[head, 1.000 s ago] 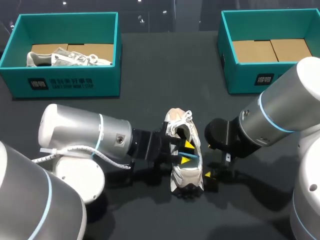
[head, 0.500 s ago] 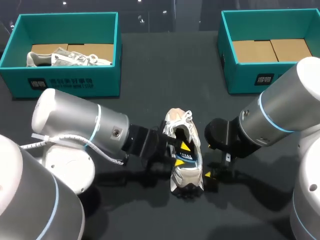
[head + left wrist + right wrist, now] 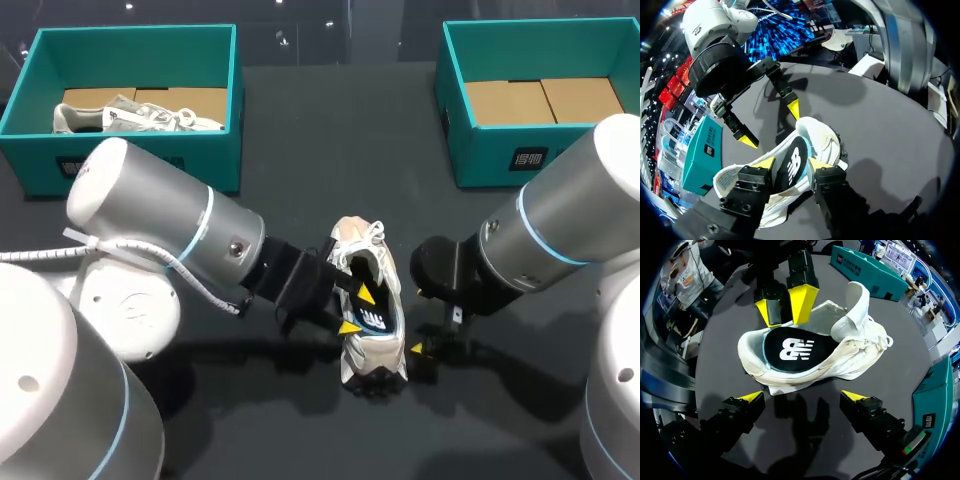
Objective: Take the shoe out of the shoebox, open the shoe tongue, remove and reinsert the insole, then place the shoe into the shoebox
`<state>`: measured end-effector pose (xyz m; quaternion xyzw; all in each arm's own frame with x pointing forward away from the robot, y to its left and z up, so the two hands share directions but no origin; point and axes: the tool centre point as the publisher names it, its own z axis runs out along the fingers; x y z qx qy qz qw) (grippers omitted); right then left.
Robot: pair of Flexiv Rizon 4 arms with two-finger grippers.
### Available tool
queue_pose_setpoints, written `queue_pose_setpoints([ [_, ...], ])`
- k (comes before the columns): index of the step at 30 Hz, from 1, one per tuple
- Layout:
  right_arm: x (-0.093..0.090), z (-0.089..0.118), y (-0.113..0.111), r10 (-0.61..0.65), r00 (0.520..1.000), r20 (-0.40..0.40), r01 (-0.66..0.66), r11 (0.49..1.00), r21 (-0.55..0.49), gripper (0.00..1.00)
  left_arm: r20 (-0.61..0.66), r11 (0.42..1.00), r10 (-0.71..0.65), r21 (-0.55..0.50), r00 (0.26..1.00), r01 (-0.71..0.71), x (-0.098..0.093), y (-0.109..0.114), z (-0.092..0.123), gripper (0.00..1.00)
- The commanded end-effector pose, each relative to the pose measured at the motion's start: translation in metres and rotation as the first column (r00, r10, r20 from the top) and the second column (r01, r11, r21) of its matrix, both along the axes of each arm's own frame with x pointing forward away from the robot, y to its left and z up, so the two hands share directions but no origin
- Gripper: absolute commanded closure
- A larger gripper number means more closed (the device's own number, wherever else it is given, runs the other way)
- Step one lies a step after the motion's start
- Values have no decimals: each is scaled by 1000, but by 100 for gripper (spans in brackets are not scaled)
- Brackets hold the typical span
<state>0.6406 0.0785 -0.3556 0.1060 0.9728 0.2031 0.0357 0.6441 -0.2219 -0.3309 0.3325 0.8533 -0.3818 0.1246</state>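
Dark tabletop (image 3: 330,130); white shoe (image 3: 380,350) between left gripper (image 3: 358,311) and spread-fingered right gripper (image 3: 802,396)

Light falls from overhead, even and fairly bright, though the dark bench (image 3: 300,130) soaks most of it up. The left arm (image 3: 160,225) and right arm (image 3: 560,230) show a soft white sheen on their silver shells and drop soft-edged shadows onto the bench beneath them. The pale shoe (image 3: 372,320) is well lit. Seen from the right wrist, the right end effector (image 3: 802,396) throws a forked shadow just short of the shoe, and lines bow near the rim.
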Motion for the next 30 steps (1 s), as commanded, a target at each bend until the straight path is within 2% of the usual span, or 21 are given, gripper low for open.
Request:
queue_pose_setpoints([
  [1, -6, 8, -20, -11, 1000, 8, 11, 1000, 2, 0, -16, 998, -22, 59, 1000, 23, -2, 12, 11, 61],
  [12, -5, 18, -71, -25, 1000, -13, 25, 999, -20, 0, -36, 990, -48, 133, 998, 53, 7, 44, 26, 59],
  [17, -4, 15, -84, -2, 1000, -30, 2, 1000, 3, 0, -30, 983, -76, 165, 997, 80, 10, 57, 33, 58],
  [22, -4, 15, -84, -2, 1000, -30, 2, 1000, 3, 0, -43, 974, -127, 184, 991, 133, 14, 73, 49, 59],
  [23, -4, 15, -84, -2, 1000, -30, 2, 1000, 3, 0, -50, 969, -148, 192, 988, 155, 15, 76, 52, 63],
  [25, -4, 15, -84, -2, 1000, -30, 2, 1000, 3, 0, -72, 962, -175, 199, 982, 186, 16, 79, 56, 78],
  [26, -4, 15, -84, -2, 1000, -30, 2, 1000, 3, 0, -83, 955, -199, 207, 977, 212, 18, 82, 61, 96],
  [27, -4, 15, -84, -2, 1000, -30, 2, 1000, 3, 0, -79, 945, -228, 221, 970, 240, 19, 83, 64, 100],
  [30, -4, 15, -84, -2, 1000, -30, 2, 1000, 3, 0, 2, 918, -319, 249, 948, 308, 21, 88, 71, 100],
])
